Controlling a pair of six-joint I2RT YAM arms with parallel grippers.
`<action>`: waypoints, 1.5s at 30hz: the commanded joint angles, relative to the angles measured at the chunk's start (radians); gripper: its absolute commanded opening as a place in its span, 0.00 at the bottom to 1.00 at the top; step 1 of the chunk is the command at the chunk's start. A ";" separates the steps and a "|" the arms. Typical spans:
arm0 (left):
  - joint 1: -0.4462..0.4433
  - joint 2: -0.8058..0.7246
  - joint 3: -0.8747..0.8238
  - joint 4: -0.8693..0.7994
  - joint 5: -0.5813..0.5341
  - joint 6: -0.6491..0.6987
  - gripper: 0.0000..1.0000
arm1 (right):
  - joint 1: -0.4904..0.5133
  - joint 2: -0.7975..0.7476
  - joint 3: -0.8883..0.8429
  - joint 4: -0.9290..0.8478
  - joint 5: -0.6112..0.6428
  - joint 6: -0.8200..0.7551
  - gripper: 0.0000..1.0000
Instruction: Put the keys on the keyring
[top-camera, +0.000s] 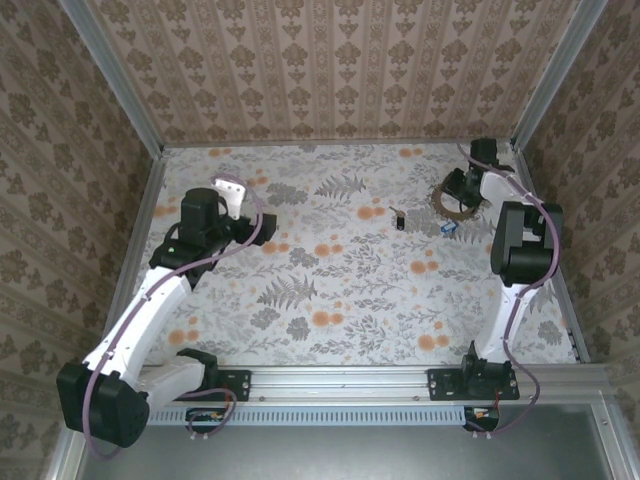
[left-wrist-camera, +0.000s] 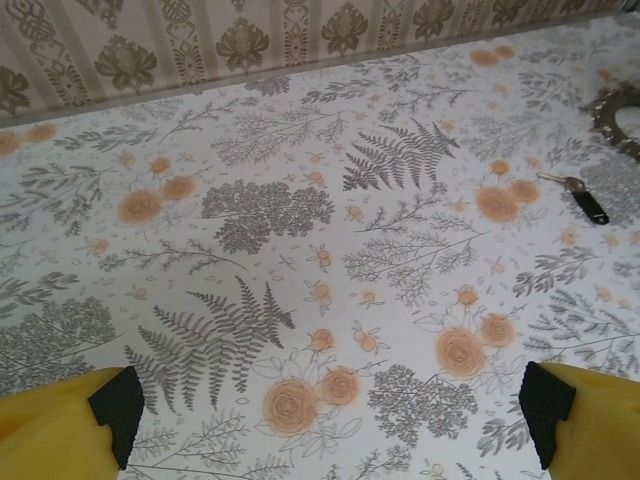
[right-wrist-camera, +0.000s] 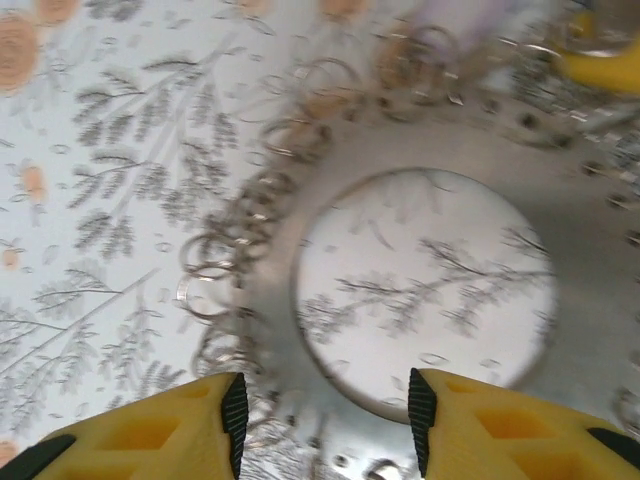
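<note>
The keyring (right-wrist-camera: 585, 240) is a flat grey metal hoop with several small wire rings round its rim, lying at the far right of the table (top-camera: 447, 211). My right gripper (right-wrist-camera: 327, 425) stands over it, half closed, with the hoop's near band between its yellow fingers; the picture is blurred. In the top view this gripper (top-camera: 462, 186) sits over the keyring. A key with a black head (top-camera: 398, 218) lies left of the ring, also in the left wrist view (left-wrist-camera: 588, 203). A key with a blue bit (top-camera: 450, 226) lies just in front of the ring. My left gripper (left-wrist-camera: 330, 405) hangs open over bare cloth.
The table wears a floral cloth (top-camera: 330, 280) with orange flower prints. Patterned walls (top-camera: 330, 70) close in the back and both sides. The keyring's edge (left-wrist-camera: 618, 108) shows at the upper right of the left wrist view. The left gripper (top-camera: 232, 192) is at the far left.
</note>
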 joint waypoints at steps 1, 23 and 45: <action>-0.014 -0.005 -0.006 -0.028 -0.070 0.057 1.00 | -0.004 0.052 0.017 -0.066 -0.060 -0.009 0.53; -0.040 0.048 -0.009 -0.034 -0.129 0.069 1.00 | 0.211 0.061 -0.053 -0.167 -0.193 -0.134 0.62; -0.078 0.070 0.001 -0.062 -0.192 0.087 1.00 | 0.459 0.119 -0.004 -0.177 -0.408 -0.209 0.60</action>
